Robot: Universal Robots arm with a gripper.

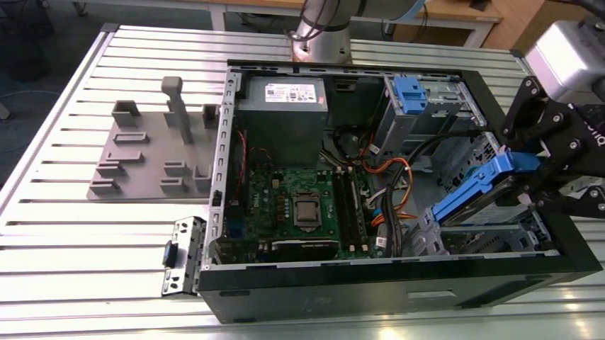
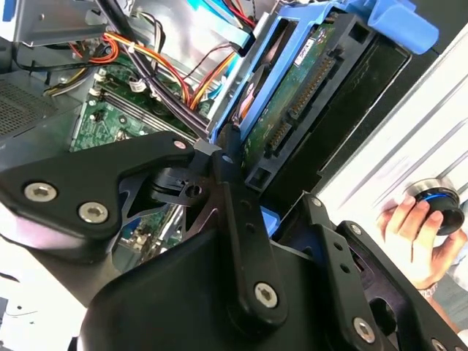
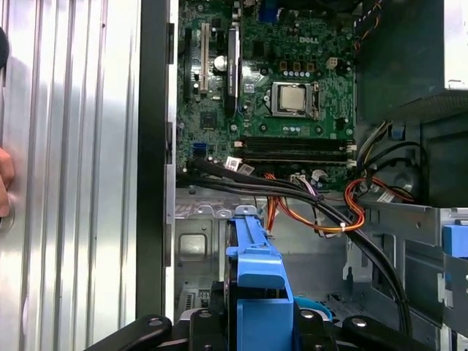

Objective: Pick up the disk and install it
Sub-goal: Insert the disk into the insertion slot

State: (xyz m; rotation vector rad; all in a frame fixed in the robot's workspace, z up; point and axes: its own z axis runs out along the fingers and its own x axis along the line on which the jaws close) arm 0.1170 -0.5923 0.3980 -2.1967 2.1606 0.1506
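Disk: disk [image 1: 477,195] in its blue carrier [image 3: 256,270], tilted above the drive bay [image 1: 477,237], at the exterior view's right of the open computer case [image 1: 378,283].
Gripper: gripper [image 1: 531,176] clamped on the carrier's end.
Handling: judged rigid, fairly heavy and shock-sensitive; circuit board exposed, so hold it by the carrier edges.
Nearby: cables [image 1: 397,177] close beside.

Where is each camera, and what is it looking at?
Exterior view: off the arm, above the open computer case; gripper holding the disk at the exterior view's right.
First wrist view: on the arm, over gripper and disk toward the motherboard.
Second wrist view: on the arm, close on the disk; a person's hand beyond.
All share gripper and disk.
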